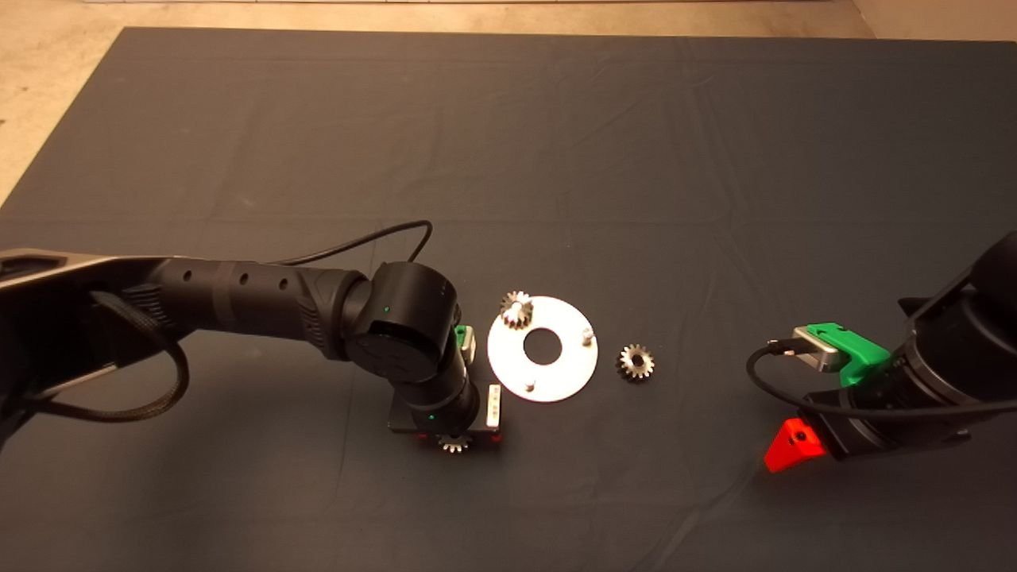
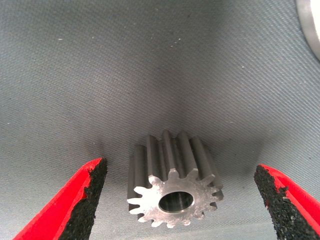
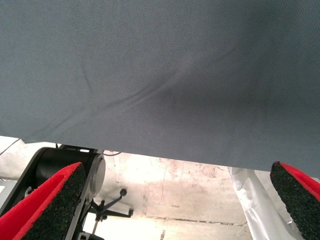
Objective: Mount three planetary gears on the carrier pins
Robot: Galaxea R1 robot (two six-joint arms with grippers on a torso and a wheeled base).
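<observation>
Progress: one planetary gear (image 1: 516, 309) seated on disc (image 1: 556, 377); two carrier pins bare.
Left tool (image 2: 177, 200) straddles second gear (image 2: 174, 186), wide open; third gear (image 1: 636, 362) beside disc; right tool (image 3: 175, 200) parked, wide.

Even, warm light falls on the mat (image 1: 508, 159), with glare bleaching the disc (image 1: 556, 373). Up close the gear (image 2: 172, 192) casts a soft shadow, and the floor (image 3: 175, 185) beyond the mat blows out bright.

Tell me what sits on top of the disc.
One gear sits at the far-left rim of the disc, covering its pin. Two bare pins stand free. Nothing else is on it.
</observation>
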